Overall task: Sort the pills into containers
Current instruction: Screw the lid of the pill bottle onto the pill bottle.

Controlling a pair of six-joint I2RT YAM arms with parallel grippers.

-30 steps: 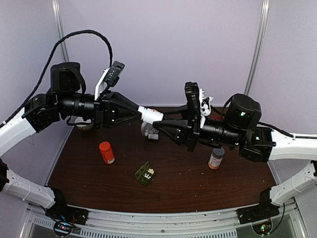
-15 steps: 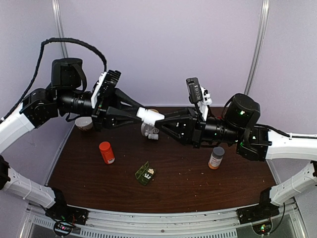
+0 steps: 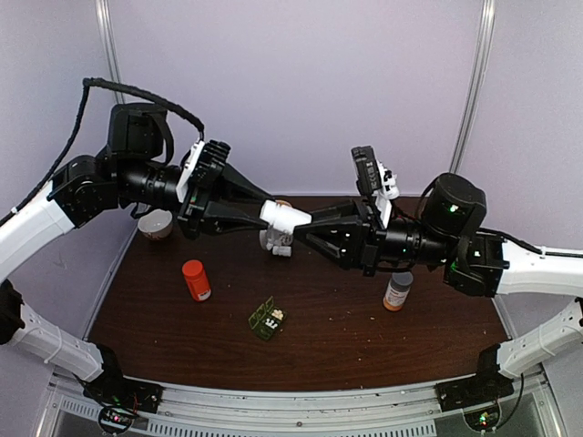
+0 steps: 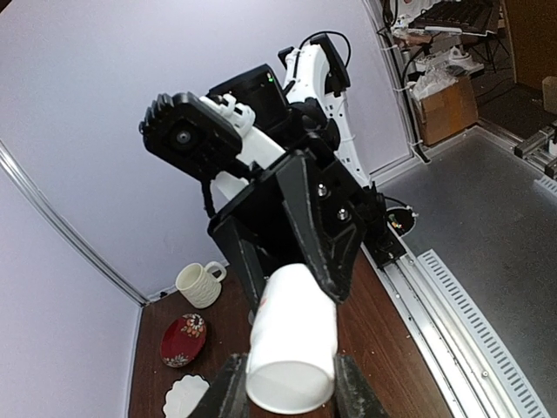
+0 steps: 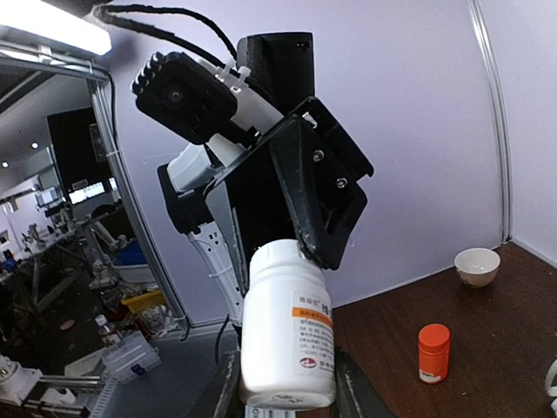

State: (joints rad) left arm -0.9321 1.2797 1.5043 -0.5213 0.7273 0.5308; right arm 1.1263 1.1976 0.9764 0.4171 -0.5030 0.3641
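Observation:
A white pill bottle (image 3: 284,217) hangs in mid-air over the back of the table, held at both ends. My left gripper (image 3: 270,215) is shut on its cap end (image 4: 291,383). My right gripper (image 3: 307,225) is shut on the labelled body (image 5: 287,335), with the fingers (image 5: 224,392) on either side of the base. The dark green pill box (image 3: 265,320) lies open on the table below, with white pills (image 3: 274,316) in one compartment. Neither wrist view shows the box.
An orange bottle (image 3: 195,279) stands left of the box, and an amber bottle with a grey cap (image 3: 397,290) stands to the right. A mug and a small white item (image 3: 276,241) sit at the back centre and a white bowl (image 3: 155,225) at the back left. Another mug (image 4: 200,284) and a red dish (image 4: 183,340) sit at the table's right end.
Both wrists have rolled while holding the white bottle, which has shifted slightly to the right. Both grips have stayed the same.

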